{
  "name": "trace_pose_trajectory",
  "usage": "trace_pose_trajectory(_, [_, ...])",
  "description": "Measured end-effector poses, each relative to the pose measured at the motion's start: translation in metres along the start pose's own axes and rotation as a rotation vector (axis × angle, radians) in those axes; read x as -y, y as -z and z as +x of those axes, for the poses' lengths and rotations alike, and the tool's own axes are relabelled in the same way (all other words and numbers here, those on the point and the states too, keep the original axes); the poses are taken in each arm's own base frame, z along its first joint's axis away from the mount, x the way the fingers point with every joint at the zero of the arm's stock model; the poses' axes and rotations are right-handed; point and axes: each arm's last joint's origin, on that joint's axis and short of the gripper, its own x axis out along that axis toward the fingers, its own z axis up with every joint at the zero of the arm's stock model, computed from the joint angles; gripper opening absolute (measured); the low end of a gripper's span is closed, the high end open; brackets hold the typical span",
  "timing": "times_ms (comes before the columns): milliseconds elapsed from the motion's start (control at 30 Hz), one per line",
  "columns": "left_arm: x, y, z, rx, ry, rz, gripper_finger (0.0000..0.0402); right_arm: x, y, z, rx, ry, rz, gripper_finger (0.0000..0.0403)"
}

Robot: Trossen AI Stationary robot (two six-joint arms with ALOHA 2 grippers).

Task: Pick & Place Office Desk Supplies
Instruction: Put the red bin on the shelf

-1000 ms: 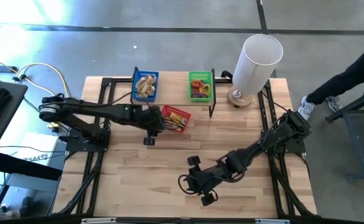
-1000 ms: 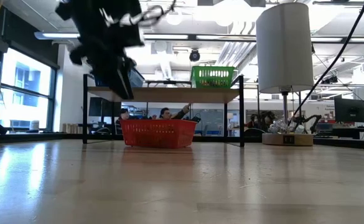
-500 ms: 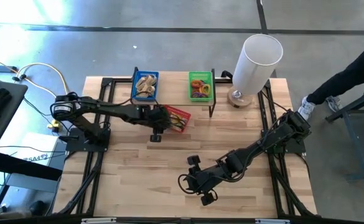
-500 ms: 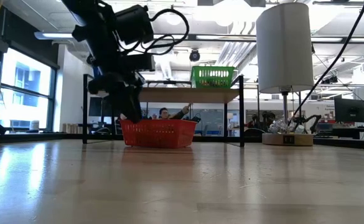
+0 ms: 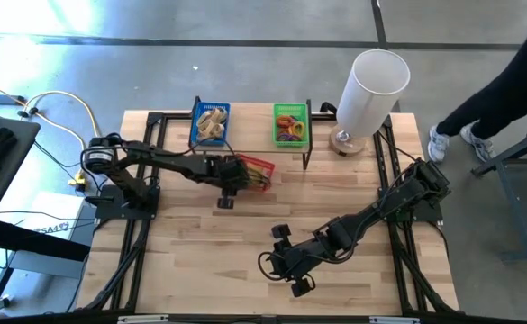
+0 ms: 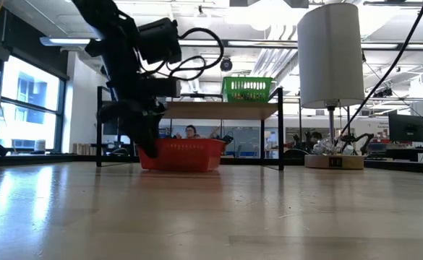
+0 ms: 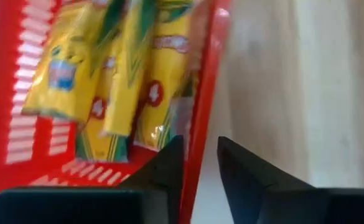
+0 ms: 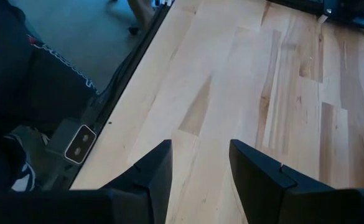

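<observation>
A red basket [image 5: 261, 171] stands on the table in front of a low shelf and holds yellow boxes [image 7: 107, 81]. My left gripper [image 7: 199, 149] is open at the basket's near left rim [image 7: 201, 106], slanting down, one finger inside and one outside the wall; the low view shows it at the basket's left end [image 6: 150, 148]. On the shelf are a blue basket [image 5: 211, 123] of pale tan bands and a green basket [image 5: 290, 124] of coloured loops. My right gripper [image 8: 200, 162] hangs open over bare wood near the table's front [image 5: 279, 264]. My left gripper straddles the red basket's rim [image 7: 194, 162], coming from above and from the table's left. The inner finger [image 7: 172, 158] stands right beside the wall, and I cannot tell whether it touches. A pale gap shows between the wall and the outer finger [image 7: 234, 165]. The basket rests on the table.
A tall white cylinder [image 5: 371, 85] on a round base stands at the far right corner. The black-framed shelf [image 6: 189, 110] spans the far middle. A person's legs [image 5: 502, 85] stand beyond the right edge. Bare wood lies between the two arms.
My left gripper has come down and moved toward the table's right, from above and left of the red basket to its near left rim. The basket has stayed where it was.
</observation>
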Motion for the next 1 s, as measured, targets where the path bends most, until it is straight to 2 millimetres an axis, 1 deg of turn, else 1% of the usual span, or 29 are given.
trace_pose_trajectory(233, [0.022,-0.003,-0.002,-0.008,0.030,0.048,0.0009,0.000,0.000,0.000,-0.005,-0.006,0.023,0.0148])
trace_pose_trajectory(367, [0.038,-0.004,-0.005,-0.016,0.048,0.094,0.0002,0.000,0.000,0.000,-0.005,-0.006,0.023,0.0148])
trace_pose_trajectory(467, [0.054,-0.004,-0.009,-0.031,0.038,0.155,0.0002,0.000,0.002,0.000,-0.017,0.002,0.020,0.0148])
trace_pose_trajectory(633, [0.082,-0.001,-0.027,-0.038,0.086,0.322,0.0001,0.002,0.011,0.000,-0.113,0.019,0.004,0.0148])
trace_pose_trajectory(700, [0.092,0.000,-0.036,-0.020,0.112,0.383,0.0001,0.005,0.016,0.007,-0.152,0.034,-0.007,0.0148])
trace_pose_trajectory(833, [0.109,-0.002,-0.057,0.071,0.157,0.496,0.0001,0.012,0.028,0.027,-0.228,0.108,-0.117,0.0148])
trace_pose_trajectory(933, [0.118,-0.002,-0.068,0.118,0.172,0.532,0.0001,0.019,0.037,0.047,-0.286,0.136,-0.256,0.0148])
trace_pose_trajectory(1000, [0.122,-0.001,-0.073,0.139,0.186,0.542,0.0001,0.024,0.039,0.057,-0.281,0.157,-0.315,0.0148])
